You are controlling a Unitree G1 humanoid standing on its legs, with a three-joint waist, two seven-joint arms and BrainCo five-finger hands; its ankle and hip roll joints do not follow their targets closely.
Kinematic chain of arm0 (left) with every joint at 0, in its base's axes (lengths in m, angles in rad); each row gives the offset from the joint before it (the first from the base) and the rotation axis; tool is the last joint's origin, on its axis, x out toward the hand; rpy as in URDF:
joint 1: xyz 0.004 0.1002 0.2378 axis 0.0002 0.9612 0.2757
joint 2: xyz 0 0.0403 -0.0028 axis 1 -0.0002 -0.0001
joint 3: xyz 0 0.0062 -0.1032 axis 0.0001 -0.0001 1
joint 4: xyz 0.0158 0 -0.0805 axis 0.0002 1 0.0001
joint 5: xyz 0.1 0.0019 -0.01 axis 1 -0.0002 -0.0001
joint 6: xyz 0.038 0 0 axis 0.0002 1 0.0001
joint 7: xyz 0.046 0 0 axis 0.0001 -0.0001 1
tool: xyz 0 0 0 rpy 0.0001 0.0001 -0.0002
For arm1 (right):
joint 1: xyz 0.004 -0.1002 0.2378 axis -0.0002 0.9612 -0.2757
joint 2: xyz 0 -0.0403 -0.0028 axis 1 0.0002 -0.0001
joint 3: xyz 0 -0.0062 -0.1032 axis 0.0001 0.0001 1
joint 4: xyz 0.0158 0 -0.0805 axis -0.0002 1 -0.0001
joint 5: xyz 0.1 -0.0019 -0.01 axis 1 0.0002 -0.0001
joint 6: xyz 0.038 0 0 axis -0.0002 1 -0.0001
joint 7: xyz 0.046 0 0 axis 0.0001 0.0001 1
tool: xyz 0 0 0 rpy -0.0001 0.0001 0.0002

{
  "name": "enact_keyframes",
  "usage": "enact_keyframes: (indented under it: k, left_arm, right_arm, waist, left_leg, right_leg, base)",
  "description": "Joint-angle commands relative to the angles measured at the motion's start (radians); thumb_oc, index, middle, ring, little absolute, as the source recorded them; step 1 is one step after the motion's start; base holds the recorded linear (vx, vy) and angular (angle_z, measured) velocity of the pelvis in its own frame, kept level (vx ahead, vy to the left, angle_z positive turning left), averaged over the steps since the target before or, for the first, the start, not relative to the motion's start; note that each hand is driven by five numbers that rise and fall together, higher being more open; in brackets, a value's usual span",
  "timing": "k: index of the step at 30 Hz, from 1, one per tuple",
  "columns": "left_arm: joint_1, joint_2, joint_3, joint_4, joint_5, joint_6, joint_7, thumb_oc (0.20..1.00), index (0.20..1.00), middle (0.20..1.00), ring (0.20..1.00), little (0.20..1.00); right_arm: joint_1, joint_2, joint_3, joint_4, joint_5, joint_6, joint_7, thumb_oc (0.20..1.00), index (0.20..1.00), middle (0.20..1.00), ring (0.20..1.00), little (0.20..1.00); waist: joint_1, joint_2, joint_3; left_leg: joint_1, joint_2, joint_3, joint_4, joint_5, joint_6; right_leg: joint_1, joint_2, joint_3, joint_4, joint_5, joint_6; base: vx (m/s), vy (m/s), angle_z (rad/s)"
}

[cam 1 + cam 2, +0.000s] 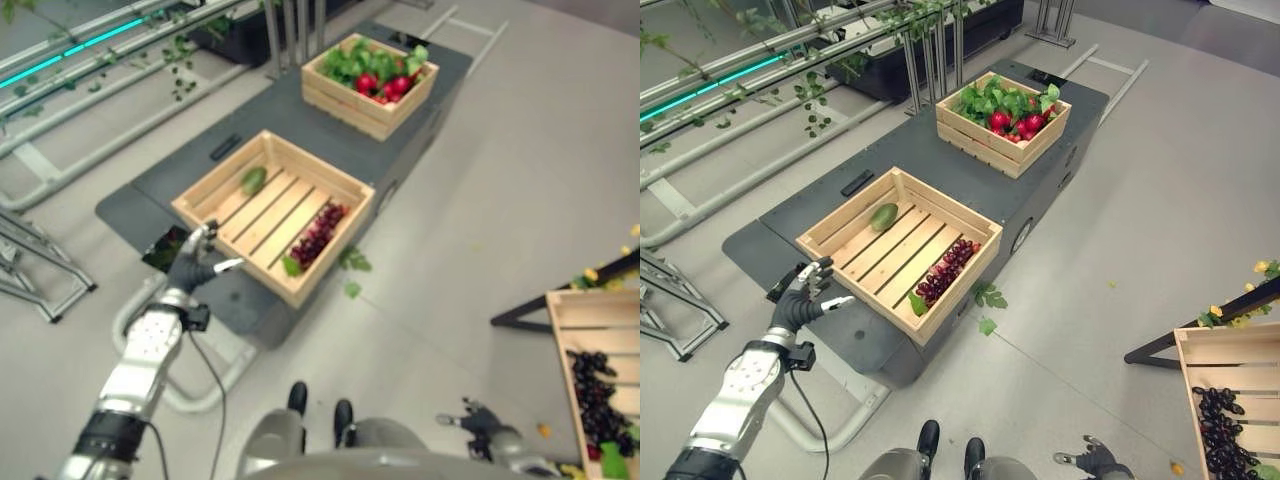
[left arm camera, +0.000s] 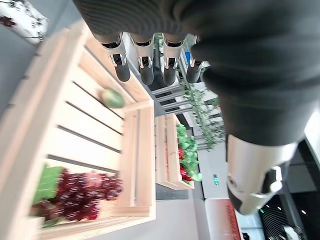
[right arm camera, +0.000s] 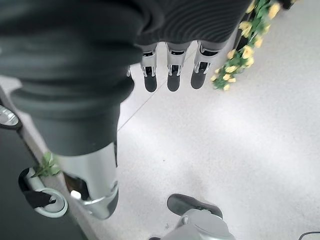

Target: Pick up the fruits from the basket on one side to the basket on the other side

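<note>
While the left hand [image 1: 805,298] hovers open-fingered beside the slatted wooden crate [image 1: 830,225], poised to reach, dark red grapes [image 1: 945,268] and a green fruit [image 1: 884,216] lie inside; right hand [image 1: 1095,461] idle, fingers relaxed.

1. The left arm reaches forward from the lower left, forearm angled up and ahead.
2. The left hand [image 1: 800,300] is raised with its fingers [image 2: 146,70] straight and spread, thumb out to the side, holding nothing.
3. The right hand [image 1: 1095,460] hangs low at the lower right, fingers [image 3: 172,75] relaxed, empty.
</note>
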Motion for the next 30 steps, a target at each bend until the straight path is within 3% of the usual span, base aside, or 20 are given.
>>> enact_keyframes:
  k: [1, 4, 5, 6, 7, 9, 10, 12, 14, 16, 17, 18, 25, 30]
  left_arm:
    - [-0.017, -0.018, 0.072, -0.073, -0.005, -0.049, 0.012, 1.000, 1.000, 1.000, 1.000, 1.000]
    - [-0.005, -0.007, 0.089, -0.087, -0.009, -0.045, 0.017, 1.000, 1.000, 1.000, 1.000, 1.000]
    - [-0.009, 0.001, 0.091, -0.088, -0.009, -0.046, 0.018, 1.000, 1.000, 1.000, 1.000, 1.000]
    - [-0.027, 0.008, 0.084, -0.090, -0.003, -0.043, 0.017, 1.000, 1.000, 1.000, 1.000, 1.000]
    - [-0.040, 0.004, 0.078, -0.085, -0.007, -0.047, 0.018, 1.000, 1.000, 1.000, 1.000, 1.000]
    - [-0.052, -0.003, 0.067, -0.077, -0.020, -0.050, 0.027, 1.000, 1.000, 1.000, 1.000, 1.000]
    - [-0.058, -0.001, 0.060, -0.077, -0.021, -0.049, 0.029, 1.000, 1.000, 1.000, 1.000, 1.000]
    - [-0.069, 0.012, 0.046, -0.082, -0.024, -0.053, 0.037, 1.000, 1.000, 1.000, 1.000, 1.000]
    - [-0.065, 0.008, 0.039, -0.078, -0.014, -0.049, 0.034, 1.000, 1.000, 1.000, 1.000, 1.000]
    - [-0.061, 0.003, 0.039, -0.071, -0.007, -0.047, 0.036, 1.000, 1.000, 1.000, 1.000, 1.000]
    - [-0.052, -0.001, 0.041, -0.060, -0.001, -0.040, 0.031, 1.000, 1.000, 1.000, 1.000, 1.000]
    - [-0.056, 0.003, 0.033, -0.055, 0.000, -0.036, 0.028, 1.000, 1.000, 1.000, 1.000, 1.000]
    - [-0.005, -0.042, 0.055, -0.038, -0.022, -0.024, 0.015, 1.000, 1.000, 1.000, 1.000, 1.000]
    - [0.017, -0.062, 0.066, -0.006, -0.043, -0.008, 0.015, 1.000, 1.000, 1.000, 1.000, 1.000]
  right_arm:
    - [-0.011, -0.019, 0.058, -0.008, -0.001, -0.012, -0.001, 1.000, 1.000, 1.000, 1.000, 1.000]
    - [-0.017, -0.008, 0.061, -0.020, -0.003, -0.014, 0.001, 1.000, 1.000, 1.000, 1.000, 1.000]
    - [-0.025, -0.005, 0.061, -0.032, -0.001, -0.016, 0.003, 1.000, 1.000, 1.000, 1.000, 1.000]
    - [-0.029, -0.003, 0.048, -0.058, 0.005, -0.016, -0.001, 1.000, 1.000, 1.000, 1.000, 1.000]
    - [-0.028, -0.005, 0.037, -0.076, 0.006, -0.013, -0.004, 1.000, 1.000, 1.000, 1.000, 1.000]
    - [-0.024, -0.005, 0.025, -0.083, 0.005, -0.011, -0.009, 1.000, 1.000, 1.000, 1.000, 1.000]
    - [-0.022, -0.005, 0.018, -0.080, 0.004, -0.009, -0.012, 1.000, 1.000, 1.000, 1.000, 1.000]
    - [-0.016, -0.012, 0.009, -0.088, 0.005, -0.005, -0.018, 1.000, 1.000, 1.000, 1.000, 1.000]
    - [-0.016, -0.012, 0.004, -0.075, 0.000, -0.002, -0.020, 1.000, 1.000, 1.000, 1.000, 1.000]
    - [-0.016, -0.011, 0.001, -0.069, 0.000, 0.000, -0.018, 1.000, 1.000, 1.000, 1.000, 1.000]
    - [-0.015, -0.010, 0.001, -0.052, -0.005, 0.001, -0.015, 1.000, 1.000, 1.000, 1.000, 1.000]
    - [0.004, -0.007, -0.004, -0.054, -0.002, 0.000, -0.014, 1.000, 1.000, 1.000, 1.000, 1.000]
    - [0.036, -0.028, -0.015, -0.033, -0.013, 0.003, -0.006, 1.000, 1.000, 1.000, 1.000, 1.000]
    - [0.049, -0.042, -0.022, -0.025, -0.008, 0.004, -0.008, 1.000, 1.000, 1.000, 1.000, 1.000]
  waist:
    - [-0.017, -0.006, -0.066]
    - [-0.008, -0.024, -0.062]
    - [-0.010, -0.024, -0.051]
    - [-0.019, -0.008, -0.034]
    - [-0.034, 0.009, -0.026]
    - [-0.053, 0.025, -0.020]
    - [-0.067, 0.022, -0.018]
    - [-0.098, 0.024, -0.008]
    - [-0.101, 0.024, -0.003]
    - [-0.100, 0.019, -0.004]
    - [-0.092, -0.004, -0.021]
    - [-0.102, -0.010, -0.038]
    - [-0.101, 0.019, -0.087]
    - [-0.103, 0.036, -0.093]
  left_leg:
    - [-0.138, -0.071, 0.033, 0.009, 0.050, 0.016]
    - [-0.128, -0.058, 0.057, 0.032, 0.020, 0.024]
    - [-0.120, -0.045, 0.060, 0.035, 0.016, 0.023]
    - [-0.107, -0.024, 0.037, 0.041, 0.005, 0.019]
    - [-0.084, -0.015, 0.009, 0.033, -0.008, 0.008]
    - [-0.053, 0.003, -0.031, 0.016, -0.017, -0.008]
    - [-0.044, -0.004, -0.048, 0.020, -0.027, -0.013]
    - [-0.022, -0.017, -0.092, 0.031, -0.050, -0.013]
    - [0.006, -0.005, -0.107, 0.030, -0.069, -0.020]
    - [0.020, -0.005, -0.107, 0.023, -0.074, -0.023]
    - [0.034, -0.014, -0.098, 0.002, -0.079, -0.020]
    - [0.035, -0.010, -0.110, -0.009, -0.079, -0.024]
    - [0.068, 0.066, -0.130, -0.053, -0.066, -0.079]
    - [0.054, 0.100, -0.124, -0.043, -0.051, -0.105]
  right_leg:
    - [0.099, -0.009, 0.046, -0.179, 0.025, 0.134]
    - [0.083, -0.009, 0.035, -0.073, 0.008, 0.146]
    - [0.043, 0.000, 0.026, 0.002, 0.001, 0.169]
    - [-0.039, -0.026, 0.025, 0.102, -0.006, 0.226]
    - [-0.075, -0.098, 0.005, 0.070, 0.007, 0.236]
    - [-0.114, -0.187, -0.007, 0.005, 0.073, 0.233]
    - [-0.144, -0.222, 0.023, -0.038, 0.126, 0.241]
    - [-0.198, -0.251, 0.107, -0.101, 0.195, 0.258]
    - [-0.221, -0.277, 0.108, -0.111, 0.215, 0.273]
    - [-0.215, -0.277, 0.073, -0.108, 0.223, 0.275]
    - [-0.179, -0.256, -0.003, -0.110, 0.235, 0.272]
    - [-0.162, -0.240, 0.015, -0.103, 0.210, 0.266]
    - [-0.073, -0.196, -0.094, -0.139, 0.166, 0.238]
    - [-0.037, -0.157, -0.130, -0.158, 0.125, 0.211]
  base:
    - [0.11, 0.022, -0.31]
    - [0.05, -0.003, -0.28]
    - [-0.04, -0.027, -0.24]
    - [-0.02, -0.082, -0.26]
    - [0.01, -0.129, -0.08]
    - [0.10, -0.150, 0.38]
    - [0.16, -0.118, 0.87]
    - [0.17, -0.074, 0.62]
    - [0.13, -0.094, 0.44]
    - [0.08, -0.099, 0.40]
    - [0.10, -0.176, 0.30]
    - [0.16, -0.214, 0.60]
    - [0.09, -0.197, 0.32]
    - [0.03, -0.165, 0.17]
